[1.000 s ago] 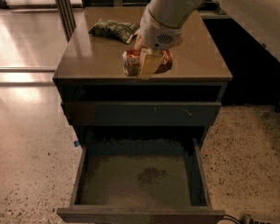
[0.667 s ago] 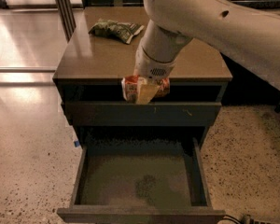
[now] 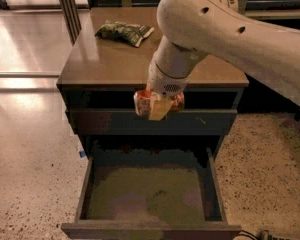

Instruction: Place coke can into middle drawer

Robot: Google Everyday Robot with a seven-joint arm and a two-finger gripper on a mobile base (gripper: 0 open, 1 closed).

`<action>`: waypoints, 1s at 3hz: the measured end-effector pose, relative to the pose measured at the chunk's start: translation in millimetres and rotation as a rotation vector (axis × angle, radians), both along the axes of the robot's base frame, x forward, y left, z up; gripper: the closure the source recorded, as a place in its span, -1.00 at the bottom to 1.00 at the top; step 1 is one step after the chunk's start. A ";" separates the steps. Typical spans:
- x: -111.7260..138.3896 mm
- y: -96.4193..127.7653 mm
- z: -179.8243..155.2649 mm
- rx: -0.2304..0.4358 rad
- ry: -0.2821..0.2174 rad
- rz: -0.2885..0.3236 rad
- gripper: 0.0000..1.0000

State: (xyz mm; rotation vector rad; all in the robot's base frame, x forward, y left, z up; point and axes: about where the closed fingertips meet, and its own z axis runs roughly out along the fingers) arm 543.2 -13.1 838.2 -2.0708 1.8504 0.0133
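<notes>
In front of the bench's (image 3: 105, 64) front edge, the pincer (image 3: 159, 108) hangs at the end of a thick pale arm (image 3: 230, 29) that reaches in from the upper right. It is clamped on the coke can (image 3: 141, 103), which lies crosswise in its grip. The can's red shows to either side of a pale yellowish finger (image 3: 158, 113) that crosses its near face. The can touches nothing but the pincer and is held clear of the bench top, level with the dark gap under that top.

Directly behind the pincer, and reaching a little lower, runs a flat dark drawer front (image 3: 110, 122), closed, with a small pale scratch to the pincer's right. Straight below the pincer, and well apart from it, the middle drawer (image 3: 84, 191) stands pulled out toward the camera. Its low dark walls frame a dull olive-grey floor with nothing lying on it. The can hangs over the drawer's rear part rather than its near edge.

Up and to the left of the pincer, far back on the bench top, a green foil snack bag (image 3: 124, 31) lies flat. Below and to the right of the pincer, beside the drawer, a speckled floor (image 3: 270, 164) spreads out.
</notes>
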 end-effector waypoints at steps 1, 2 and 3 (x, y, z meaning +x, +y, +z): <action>-29.1 -8.2 -51.1 -0.008 0.050 -0.025 1.00; -66.4 -17.3 -119.2 -0.016 0.134 -0.061 1.00; -107.6 -27.3 -188.2 0.025 0.228 -0.126 1.00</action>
